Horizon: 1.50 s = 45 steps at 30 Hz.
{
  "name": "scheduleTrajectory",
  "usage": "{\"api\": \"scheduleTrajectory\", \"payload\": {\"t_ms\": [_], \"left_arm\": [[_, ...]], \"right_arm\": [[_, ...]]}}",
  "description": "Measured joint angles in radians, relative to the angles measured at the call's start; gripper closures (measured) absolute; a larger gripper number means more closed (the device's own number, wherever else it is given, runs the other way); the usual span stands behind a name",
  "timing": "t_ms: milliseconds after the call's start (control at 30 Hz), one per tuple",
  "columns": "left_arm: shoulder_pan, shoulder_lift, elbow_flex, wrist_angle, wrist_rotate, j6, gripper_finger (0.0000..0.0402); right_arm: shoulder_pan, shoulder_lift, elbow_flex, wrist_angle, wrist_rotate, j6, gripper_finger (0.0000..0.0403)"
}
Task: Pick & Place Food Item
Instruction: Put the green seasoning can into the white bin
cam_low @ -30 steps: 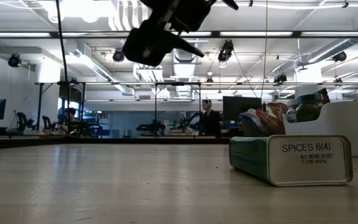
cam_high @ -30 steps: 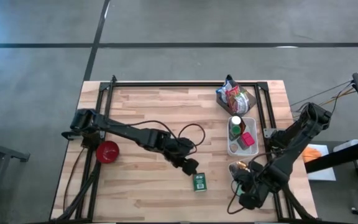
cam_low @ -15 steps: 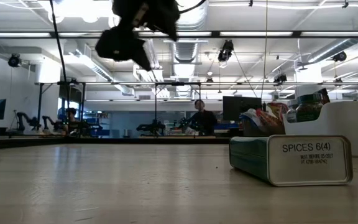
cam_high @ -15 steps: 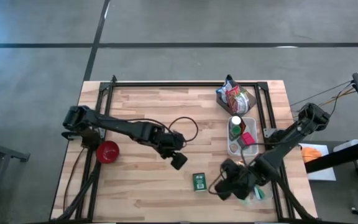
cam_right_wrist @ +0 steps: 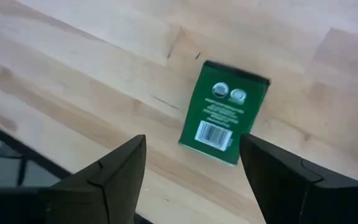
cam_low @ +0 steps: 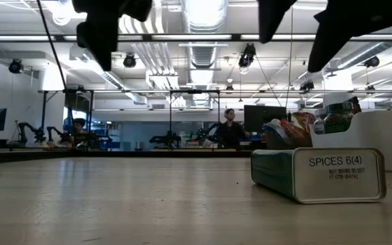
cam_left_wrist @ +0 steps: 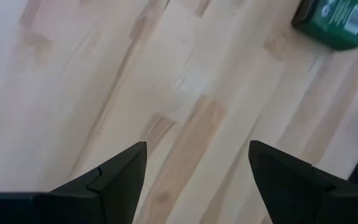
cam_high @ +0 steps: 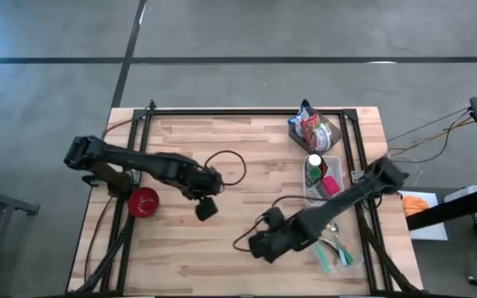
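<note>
The green spice tin [cam_right_wrist: 224, 113] lies flat on the tabletop [cam_high: 222, 141], so by the look of things the pick has not yet happened and both the grasp and the placing are left to do. The right pincer [cam_right_wrist: 191, 168] hangs over the tin with its fingers spread and nothing between them; in the high view the right arm covers the tin entirely. The left pincer [cam_left_wrist: 196, 171] hovers over bare wood near the red bowl [cam_high: 143, 201], fingers apart and empty, with the tin just visible off to one side. Where the tin is meant to go cannot be told; a white bin [cam_high: 334, 178] already holding a bottle and small packets stands by the right edge, with a snack bag [cam_high: 312, 128] beyond it, and either the bin or the bowl could be the goal. The tin's end face reads "SPICES 6(4)" [cam_low: 339, 161] in the low view, with smaller lines below too fine to read; its top bears a barcode and two round seals.
</note>
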Motion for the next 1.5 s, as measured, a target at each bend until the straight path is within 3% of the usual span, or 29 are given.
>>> {"api": "scheduleTrajectory", "payload": {"t_ms": [167, 300, 500, 733, 1267, 1500], "left_arm": [[0.003, -0.139, -0.149, 0.029, -0.006, 0.007, 0.0119], [0.006, -0.267, -0.290, 0.154, -0.005, 0.007, 0.0119], [0.015, -0.384, -0.436, 0.338, 0.063, 0.010, 0.0119], [0.017, -0.394, -0.460, 0.348, 0.107, 0.014, 0.0119], [0.019, -0.394, -0.459, 0.349, 0.115, 0.039, 0.0119], [0.019, -0.394, -0.459, 0.349, 0.114, 0.039, 0.0119]], "right_arm": [[-0.004, 0.155, 0.198, -0.143, -0.018, 0.018, 0.0148], [-0.009, 0.258, 0.326, -0.280, -0.050, 0.053, 0.0148], [-0.016, 0.362, 0.428, -0.392, -0.060, 0.076, 0.0148], [-0.041, 0.415, 0.429, -0.383, -0.160, 0.094, 0.0148], [-0.049, 0.413, 0.427, -0.379, -0.144, -0.047, 0.0148], [-0.055, 0.411, 0.427, -0.387, -0.126, 0.024, 0.0148]]}}
